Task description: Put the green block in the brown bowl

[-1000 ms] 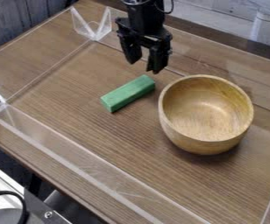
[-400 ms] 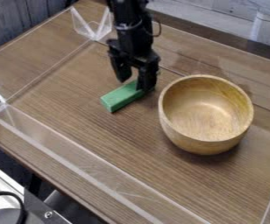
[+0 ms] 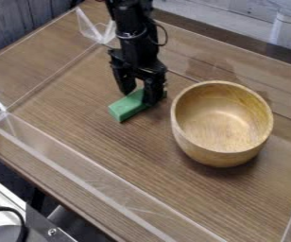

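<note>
Handling of the block: the small, flat, bright green rectangular bar [image 3: 127, 108] looks rigid and light, likely wood or plastic; it should not deform under a pinch, though its smooth painted faces could slip if gripped by the ends.
Where to grip: across the narrow width, on the two long side faces, near the middle of its length.
Look of the block: plain green, elongated, lying flat and slanted on the dark wood-grain tabletop [image 3: 73, 142], its far end hidden behind the fingers.
Block position: just left of the round, thick-walled light brown wooden bowl [image 3: 223, 122], not touching it.
End effector: the black two-fingered end effector [image 3: 138, 91] points down with jaws lowered around the block's far end.
Bowl: upright, empty, grain visible inside.
</note>
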